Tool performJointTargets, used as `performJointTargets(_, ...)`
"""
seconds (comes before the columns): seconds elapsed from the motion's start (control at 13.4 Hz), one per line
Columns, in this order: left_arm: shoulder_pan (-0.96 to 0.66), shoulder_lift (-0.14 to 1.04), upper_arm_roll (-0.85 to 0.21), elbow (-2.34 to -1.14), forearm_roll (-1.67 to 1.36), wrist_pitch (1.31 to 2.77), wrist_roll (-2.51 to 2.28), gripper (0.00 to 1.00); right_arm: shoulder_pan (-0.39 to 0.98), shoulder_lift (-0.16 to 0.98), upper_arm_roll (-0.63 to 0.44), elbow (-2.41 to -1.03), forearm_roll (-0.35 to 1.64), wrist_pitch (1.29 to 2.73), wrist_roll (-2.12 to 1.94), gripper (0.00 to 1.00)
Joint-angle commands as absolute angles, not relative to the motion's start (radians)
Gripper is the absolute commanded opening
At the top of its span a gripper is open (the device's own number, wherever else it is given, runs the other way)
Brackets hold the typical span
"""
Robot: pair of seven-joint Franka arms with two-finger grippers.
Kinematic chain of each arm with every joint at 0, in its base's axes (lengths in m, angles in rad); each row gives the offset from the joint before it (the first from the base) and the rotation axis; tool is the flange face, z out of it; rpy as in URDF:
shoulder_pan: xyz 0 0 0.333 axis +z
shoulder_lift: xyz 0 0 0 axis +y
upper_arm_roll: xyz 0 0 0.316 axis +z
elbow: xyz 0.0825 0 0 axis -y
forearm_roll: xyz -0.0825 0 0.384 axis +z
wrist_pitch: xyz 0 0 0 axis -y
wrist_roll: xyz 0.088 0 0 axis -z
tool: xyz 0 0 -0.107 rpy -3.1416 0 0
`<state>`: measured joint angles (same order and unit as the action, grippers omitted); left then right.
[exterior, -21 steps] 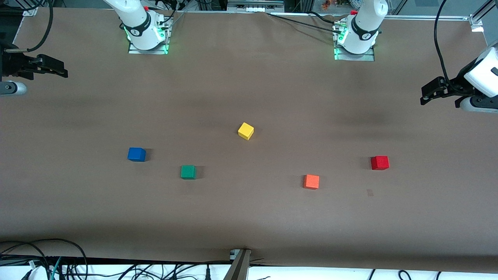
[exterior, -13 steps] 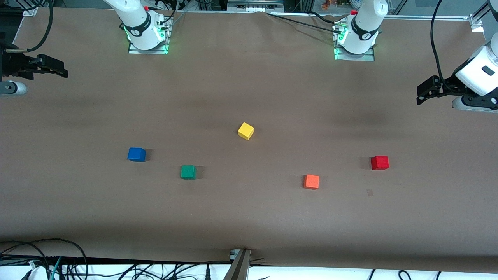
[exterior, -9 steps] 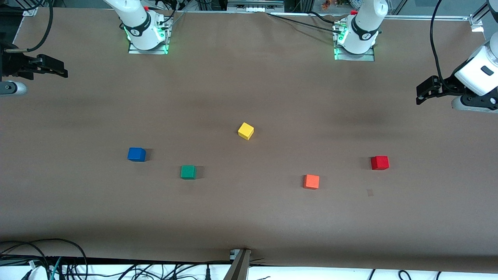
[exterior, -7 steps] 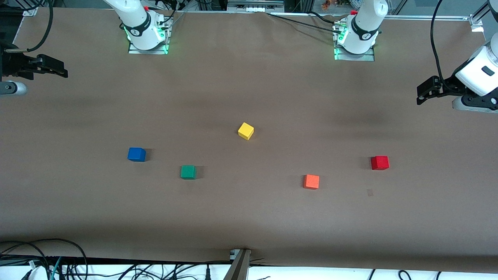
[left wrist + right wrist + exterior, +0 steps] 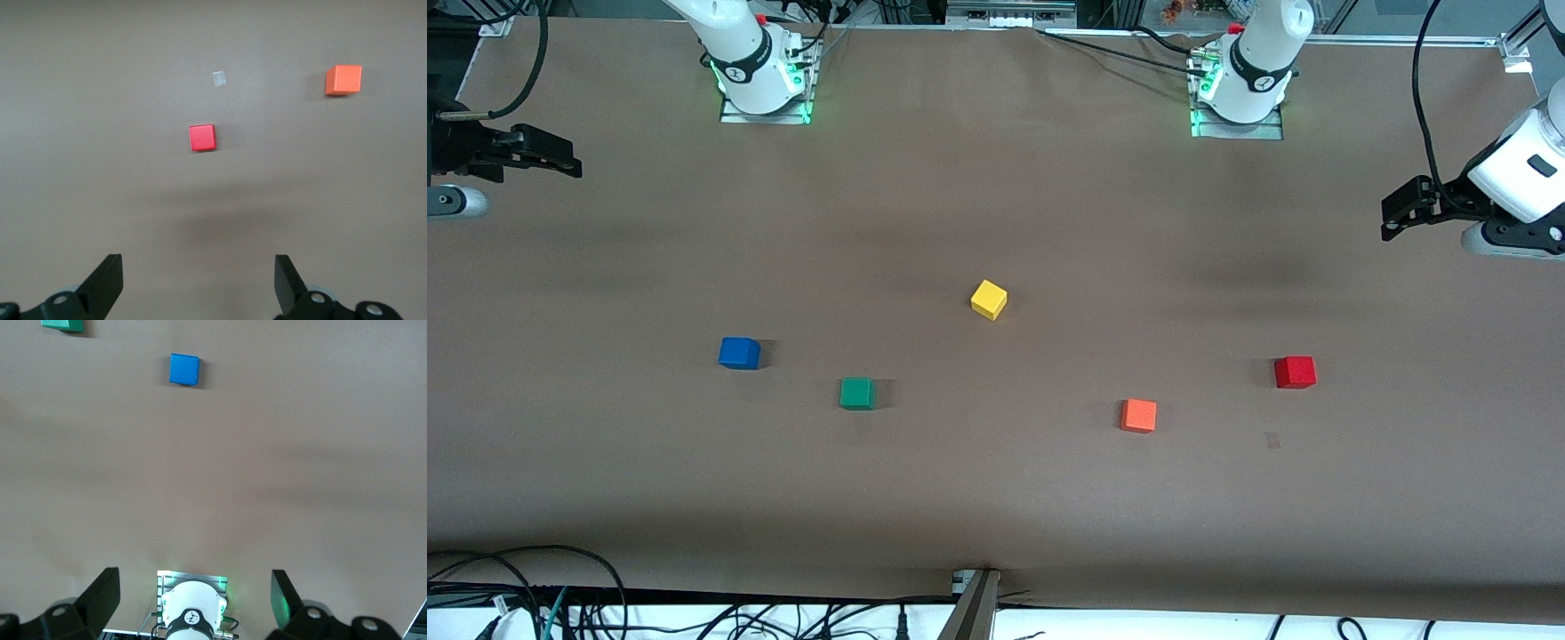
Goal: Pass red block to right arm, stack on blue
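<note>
Left claw (image 5: 1396,216) has drifted slightly, wide open and empty, over the worktop (image 5: 996,498) edge; right claw (image 5: 560,163) waits, open. Red block (image 5: 1295,372), blue (image 5: 739,353) sit unmoved, apart.

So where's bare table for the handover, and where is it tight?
Widest bare patch: between the yellow cube and the two arm bases. Also the strip nearer the camera than the green cube and orange cube. Nowhere crowded; blue cube and red block stand apart.

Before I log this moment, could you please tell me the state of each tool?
Left tool: open, holding nothing, over the table's left-arm end.
Right tool: open, holding nothing, over the right-arm end.
</note>
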<state>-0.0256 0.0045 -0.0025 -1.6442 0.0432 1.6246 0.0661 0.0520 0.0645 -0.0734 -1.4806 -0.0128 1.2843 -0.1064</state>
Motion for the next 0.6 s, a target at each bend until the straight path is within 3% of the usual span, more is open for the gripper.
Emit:
performJointTargets(0.0,-0.021,0.002,-0.008,-1.638,0.069,1.603,0.066,1.0,0.044,0.061,-0.074,-1.48,0.005,1.285,-0.106,1.0)
performJointTargets(0.52,-0.021,0.002,-0.008,-1.637,0.069,1.569,0.023,1.0,0.044,0.061,-0.074,-1.48,0.005,1.285,-0.106,1.0)
